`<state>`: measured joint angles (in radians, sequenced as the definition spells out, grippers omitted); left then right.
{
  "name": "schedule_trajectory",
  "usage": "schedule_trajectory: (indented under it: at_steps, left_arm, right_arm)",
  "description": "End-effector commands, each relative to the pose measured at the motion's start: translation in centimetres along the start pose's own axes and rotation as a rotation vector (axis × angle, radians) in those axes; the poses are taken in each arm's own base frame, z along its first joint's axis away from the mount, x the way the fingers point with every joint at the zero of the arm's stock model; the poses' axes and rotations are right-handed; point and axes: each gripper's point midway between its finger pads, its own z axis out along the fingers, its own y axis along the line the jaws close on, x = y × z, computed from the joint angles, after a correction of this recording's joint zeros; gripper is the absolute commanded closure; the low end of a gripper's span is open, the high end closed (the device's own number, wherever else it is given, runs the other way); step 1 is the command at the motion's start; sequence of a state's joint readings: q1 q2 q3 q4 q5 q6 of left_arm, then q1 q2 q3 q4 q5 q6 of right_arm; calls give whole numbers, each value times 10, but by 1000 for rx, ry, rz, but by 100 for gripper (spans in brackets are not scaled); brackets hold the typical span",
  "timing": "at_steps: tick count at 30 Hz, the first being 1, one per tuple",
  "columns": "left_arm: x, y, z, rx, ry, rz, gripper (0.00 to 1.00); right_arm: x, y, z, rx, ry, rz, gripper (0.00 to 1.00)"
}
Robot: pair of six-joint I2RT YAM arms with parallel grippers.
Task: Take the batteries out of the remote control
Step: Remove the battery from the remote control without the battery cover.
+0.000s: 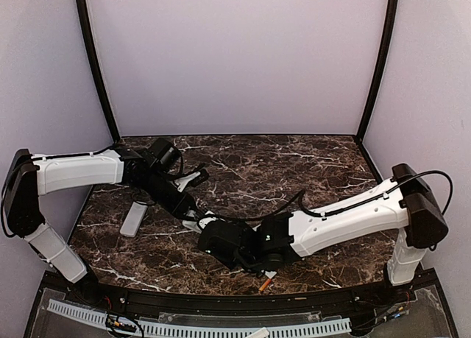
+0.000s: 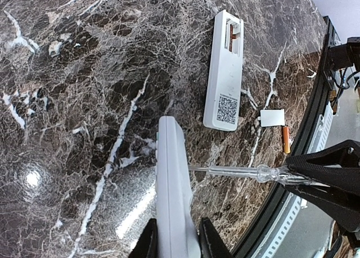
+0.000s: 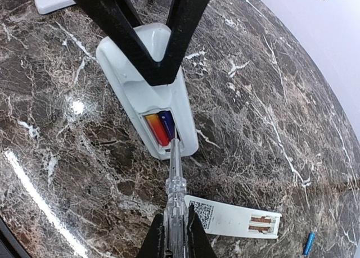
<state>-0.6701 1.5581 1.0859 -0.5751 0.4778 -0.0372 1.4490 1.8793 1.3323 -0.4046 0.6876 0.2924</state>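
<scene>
While the left gripper clamps the remote, its open bay holds two batteries, right gripper pinching a screwdriver.

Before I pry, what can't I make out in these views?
- Top view: the left arm and right arm cover the batteries and screwdriver.
- Left wrist view: the held remote has its compartment facing away from the camera.
- Right wrist view: the screwdriver tip vanishes among the batteries; I cannot tell what it touches.
</scene>
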Motion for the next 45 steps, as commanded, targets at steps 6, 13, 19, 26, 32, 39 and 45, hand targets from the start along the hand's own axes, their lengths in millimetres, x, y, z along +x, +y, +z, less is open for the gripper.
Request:
schedule_trajectory:
  at_steps: [6, 13, 19, 26, 32, 39, 45]
  left_arm:
    - [-1, -10, -7, 13, -15, 53, 100]
    - [-3, -12, -16, -4, -62, 101, 100]
    - [-4, 11, -18, -135, -61, 91, 100]
    - [-12, 21, -30, -227, -118, 96, 100]
    - [-14, 18, -31, -212, -126, 101, 100]
    - [-11, 19, -26, -203, -100, 92, 100]
    - [-9, 21, -24, -206, -88, 87, 100]
  right_arm:
    - [-24, 27, -19, -269, -150, 29, 100]
    - [-32, 12, -20, -392, -160, 75, 100]
    - [-45, 18, -35, -585, -160, 100, 100]
    - [-31, -2, -27, -459, -51, 223, 100]
    - [-5, -23, -14, -303, 61, 550, 100]
    - [-12, -26, -2, -260, 15, 658, 100]
    - [-30, -26, 6, -260, -30, 662, 100]
